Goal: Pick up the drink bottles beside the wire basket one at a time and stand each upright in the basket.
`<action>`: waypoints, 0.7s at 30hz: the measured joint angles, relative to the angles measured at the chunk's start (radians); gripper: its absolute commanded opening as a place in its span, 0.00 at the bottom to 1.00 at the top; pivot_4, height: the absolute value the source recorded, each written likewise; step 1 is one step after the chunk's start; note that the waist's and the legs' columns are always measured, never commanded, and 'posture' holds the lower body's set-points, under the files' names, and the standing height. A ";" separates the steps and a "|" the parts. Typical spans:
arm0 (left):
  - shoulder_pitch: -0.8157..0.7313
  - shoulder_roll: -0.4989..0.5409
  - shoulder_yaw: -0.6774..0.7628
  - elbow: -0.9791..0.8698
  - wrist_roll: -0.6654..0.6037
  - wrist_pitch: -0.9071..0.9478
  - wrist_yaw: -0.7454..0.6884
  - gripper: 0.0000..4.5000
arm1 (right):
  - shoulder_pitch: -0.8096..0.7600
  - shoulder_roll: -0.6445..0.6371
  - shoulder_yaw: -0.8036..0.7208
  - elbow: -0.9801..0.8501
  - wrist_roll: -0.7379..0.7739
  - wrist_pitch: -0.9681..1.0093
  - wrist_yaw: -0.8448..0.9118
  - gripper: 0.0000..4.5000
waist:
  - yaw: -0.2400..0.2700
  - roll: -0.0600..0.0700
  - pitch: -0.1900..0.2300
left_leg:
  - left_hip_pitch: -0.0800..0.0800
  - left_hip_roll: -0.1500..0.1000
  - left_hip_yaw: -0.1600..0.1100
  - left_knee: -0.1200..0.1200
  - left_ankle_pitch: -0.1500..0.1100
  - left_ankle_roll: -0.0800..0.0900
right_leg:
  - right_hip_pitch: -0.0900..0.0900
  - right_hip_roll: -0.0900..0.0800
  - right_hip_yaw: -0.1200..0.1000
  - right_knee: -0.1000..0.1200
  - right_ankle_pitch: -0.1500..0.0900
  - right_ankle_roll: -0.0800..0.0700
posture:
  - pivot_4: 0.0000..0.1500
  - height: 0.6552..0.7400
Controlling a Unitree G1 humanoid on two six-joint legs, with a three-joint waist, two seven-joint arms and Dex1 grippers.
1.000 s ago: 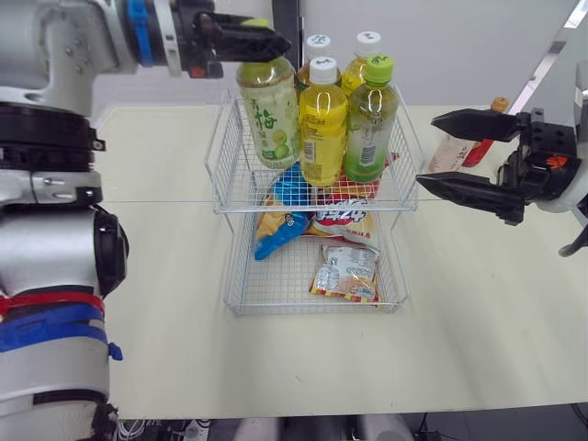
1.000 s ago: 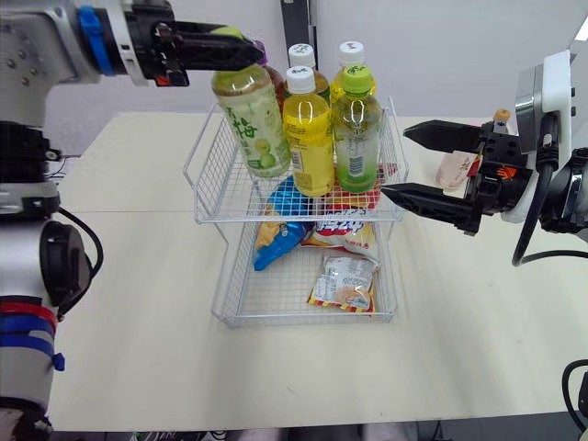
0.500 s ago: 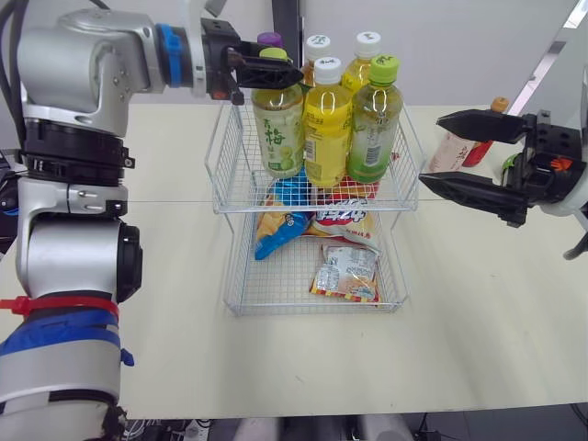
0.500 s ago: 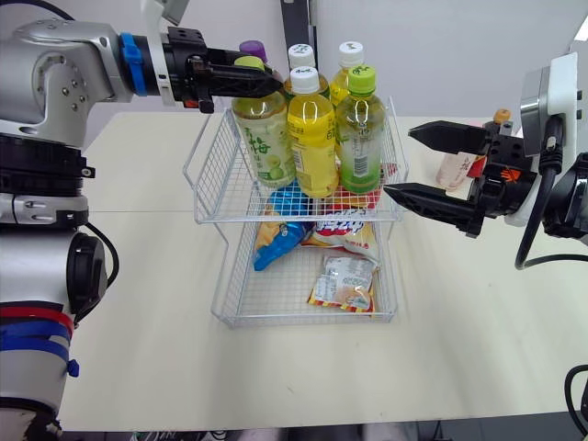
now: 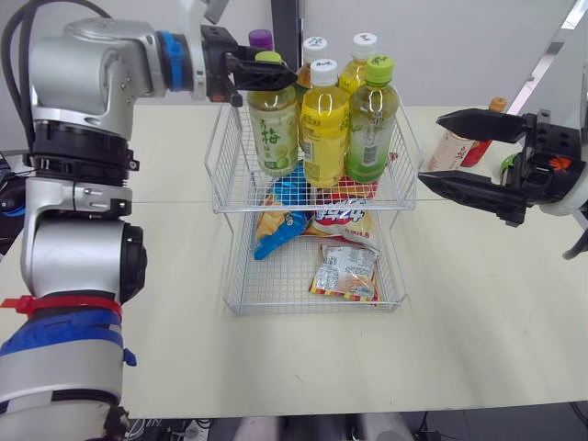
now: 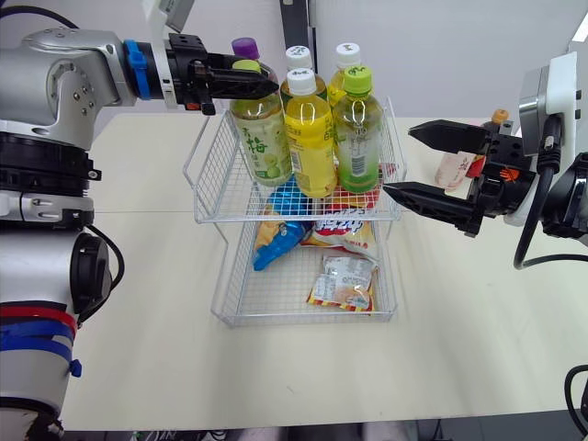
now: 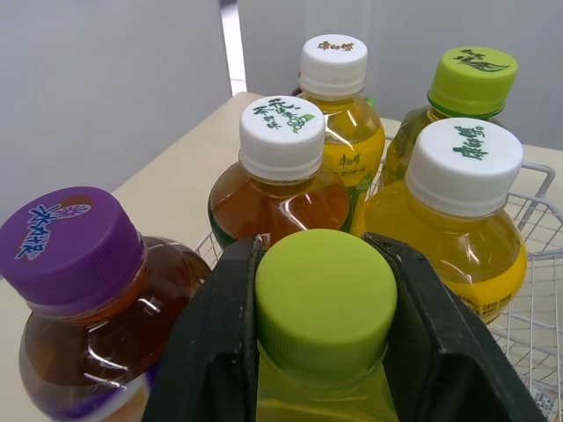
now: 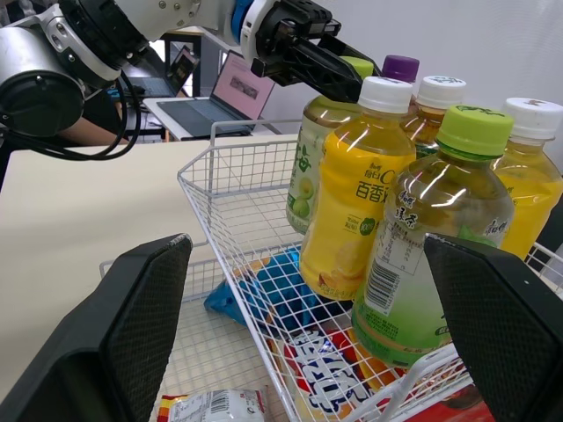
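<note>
I see the cream table (image 5: 459, 349) across the lower two thirds of the head view. On it, at centre, stands the two-tier wire basket (image 5: 220, 156).

My left arm comes in from the upper left of the frame. The left gripper (image 5: 280, 66) is clenched on the lime cap of the pale green bottle (image 5: 274, 129); the wrist view shows a black finger (image 7: 211, 352) pressed against each side of that cap. This bottle stands upright at the left front of the upper tier, its base down inside the wire walls and its side just beside the yellow bottle (image 5: 323, 124).

At centre right my right gripper (image 5: 432, 149) hangs released, fingers spread wide, near the basket's right wall and touching nothing.

To the right of the yellow bottle stands the green tea bottle (image 5: 371, 119). Behind these, at the top centre, I see an amber bottle (image 7: 280, 198), a second yellow one (image 7: 339, 123) and a purple-capped bottle (image 7: 75, 290), all upright.

Behind the right gripper, at the right edge, a pale bottle (image 5: 448, 149) and a red bottle (image 5: 480, 147) with an orange cap remain on the table, partly hidden.

The lower tier holds a blue packet (image 5: 280, 234), a red-and-white packet (image 5: 342, 219) and a small clear packet (image 5: 347, 273).
</note>
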 measured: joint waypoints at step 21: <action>-0.016 0.224 0.136 -0.139 -0.111 0.220 -0.118 1.00 | -0.002 -0.007 0.002 0.009 -0.008 -0.004 0.003 1.00 | -0.008 0.000 0.000 | 0.000 0.000 0.000 0.000 0.000 0.000 | 0.000 0.000 0.000 -0.001 0.000 0.000 | 1.00 1.00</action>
